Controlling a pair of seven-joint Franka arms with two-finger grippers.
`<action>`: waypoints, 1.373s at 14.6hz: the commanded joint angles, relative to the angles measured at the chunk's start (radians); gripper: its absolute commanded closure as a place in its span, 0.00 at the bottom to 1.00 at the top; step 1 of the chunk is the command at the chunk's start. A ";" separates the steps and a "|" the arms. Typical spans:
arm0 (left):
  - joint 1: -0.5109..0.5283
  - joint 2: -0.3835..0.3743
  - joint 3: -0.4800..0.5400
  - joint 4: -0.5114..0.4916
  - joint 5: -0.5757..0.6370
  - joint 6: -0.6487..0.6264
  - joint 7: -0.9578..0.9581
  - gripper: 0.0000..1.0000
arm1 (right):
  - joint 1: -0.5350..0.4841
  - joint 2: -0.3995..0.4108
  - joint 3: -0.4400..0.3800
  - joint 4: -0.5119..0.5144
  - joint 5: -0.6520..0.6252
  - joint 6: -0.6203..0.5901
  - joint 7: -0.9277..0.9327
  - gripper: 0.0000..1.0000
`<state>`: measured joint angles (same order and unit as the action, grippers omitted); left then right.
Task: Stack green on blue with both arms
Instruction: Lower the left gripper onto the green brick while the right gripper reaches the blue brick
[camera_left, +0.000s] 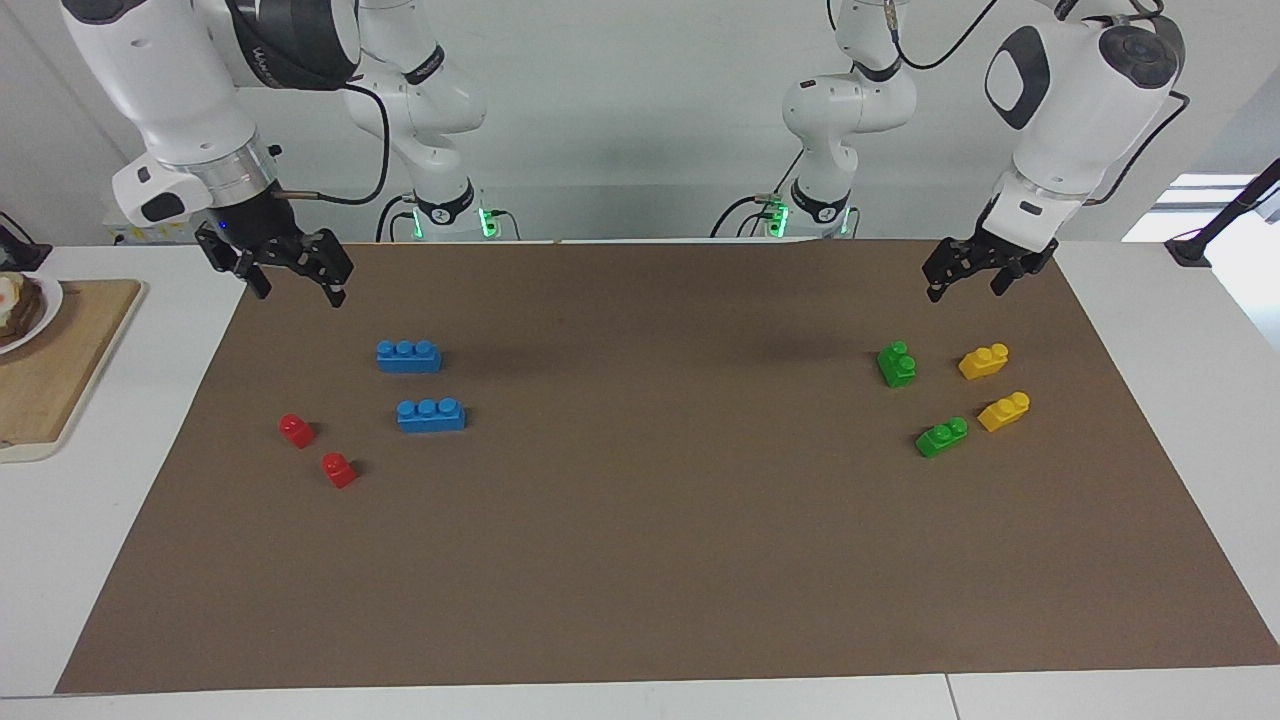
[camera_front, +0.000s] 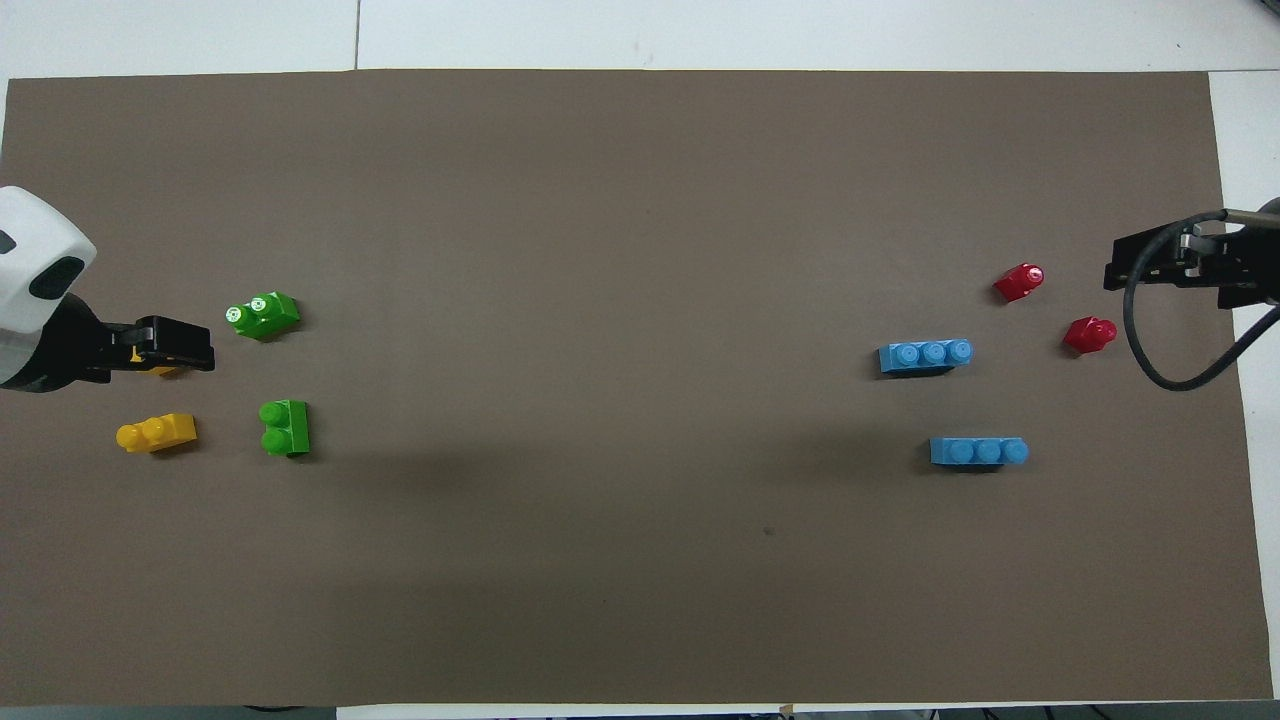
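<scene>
Plainly, we see no box or bin among the bricks; the only thing that holds anything is a plate (camera_left: 48, 300) at the right arm's end, resting on a wooden board (camera_left: 60, 370) and carrying food we cannot identify.

We find 2 green bricks toward the left arm's end of the brown mat (camera_left: 640, 560): the nearer green brick (camera_left: 896, 364) (camera_front: 285, 427) and the farther green brick (camera_left: 941, 437) (camera_front: 262, 315). Just beside them lie 2 yellow bricks, the nearer yellow brick (camera_left: 984, 361) (camera_front: 156, 433) and the farther yellow brick (camera_left: 1004, 411), the latter mostly covered by the gripper in the overhead view.

Toward the right arm's end we see 2 blue bricks, the nearer blue brick (camera_left: 409, 356) (camera_front: 978, 451) and the farther blue brick (camera_left: 431, 414) (camera_front: 925, 355), each lying alone with nothing stacked on it. 2 red bricks (camera_left: 297, 430) (camera_front: 1019, 281) sit farther out and closer to the mat's edge.

We see the left gripper (camera_left: 968, 285) (camera_front: 190, 345) raised over the mat near the yellow bricks, fingers spread and holding nothing. We see the right gripper (camera_left: 300, 285) (camera_front: 1140, 272) raised over the mat's edge, fingers likewise apart and empty.

The mat covers a white table (camera_left: 1180, 330), and a pale wall rises at the robots' end.
</scene>
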<state>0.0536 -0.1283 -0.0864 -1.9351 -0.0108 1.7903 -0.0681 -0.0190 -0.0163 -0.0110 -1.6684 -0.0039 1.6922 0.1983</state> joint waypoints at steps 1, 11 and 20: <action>0.020 -0.036 -0.001 -0.094 0.014 0.076 0.043 0.00 | -0.009 -0.007 0.006 -0.053 -0.021 0.050 0.111 0.00; 0.031 0.001 -0.003 -0.317 0.015 0.328 0.067 0.00 | -0.068 0.073 0.006 -0.109 0.201 0.076 0.676 0.00; 0.029 0.039 -0.003 -0.409 0.014 0.435 0.057 0.00 | -0.098 0.147 0.006 -0.247 0.452 0.279 1.003 0.01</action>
<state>0.0747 -0.0856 -0.0859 -2.3143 -0.0107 2.1826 -0.0167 -0.1119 0.1382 -0.0115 -1.8520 0.4185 1.8989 1.1806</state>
